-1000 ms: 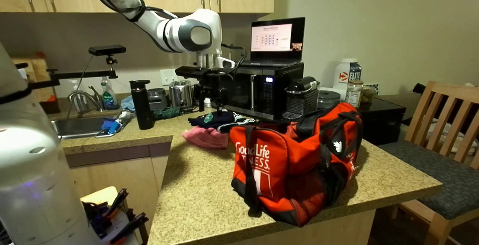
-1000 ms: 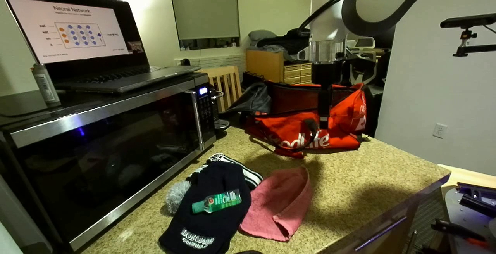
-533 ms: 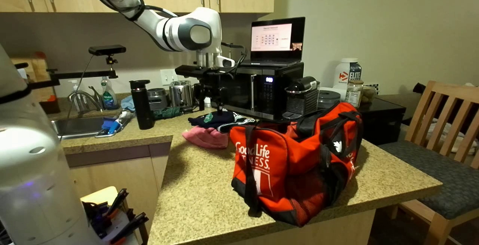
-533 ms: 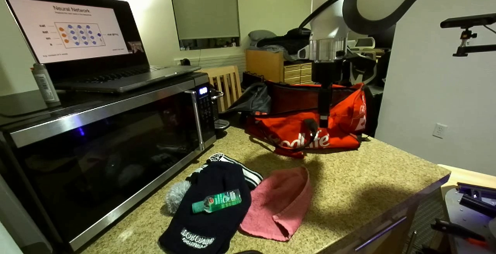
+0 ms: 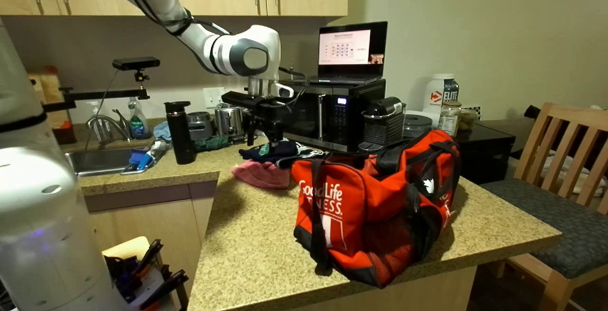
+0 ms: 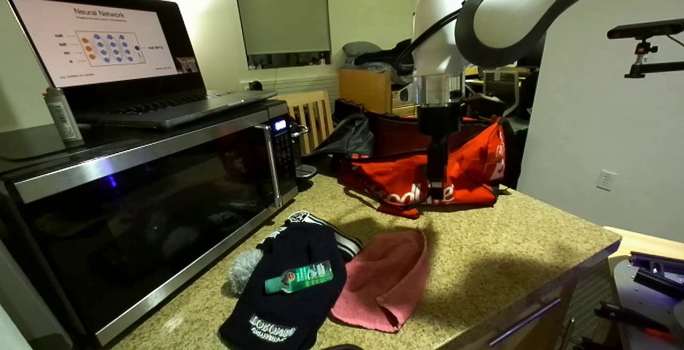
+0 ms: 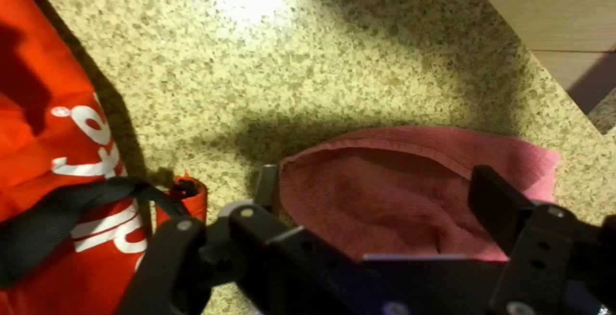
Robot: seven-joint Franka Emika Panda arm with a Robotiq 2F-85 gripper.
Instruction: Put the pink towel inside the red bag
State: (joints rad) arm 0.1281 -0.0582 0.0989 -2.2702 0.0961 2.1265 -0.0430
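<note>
Lower than a moment ago, the hand hangs above the towel, jaws apart, I'd guess to straddle it; nearby, the bag gapes, presumably for loading.

Bag is coloured red, right of centre in an exterior view; trimmed in black, lettered in white. Pink is seen on the towel, lower centre in an exterior view. Table is speckled tan and brown. Lower left of centre there: dark navy cloth, lettered in white; striped knit in black and white; grey pom-pom; green bottle. Microwave, left side, is finished in black and silver. Arm is white and dark grey; hand, bottom of the wrist view, is black.
</note>
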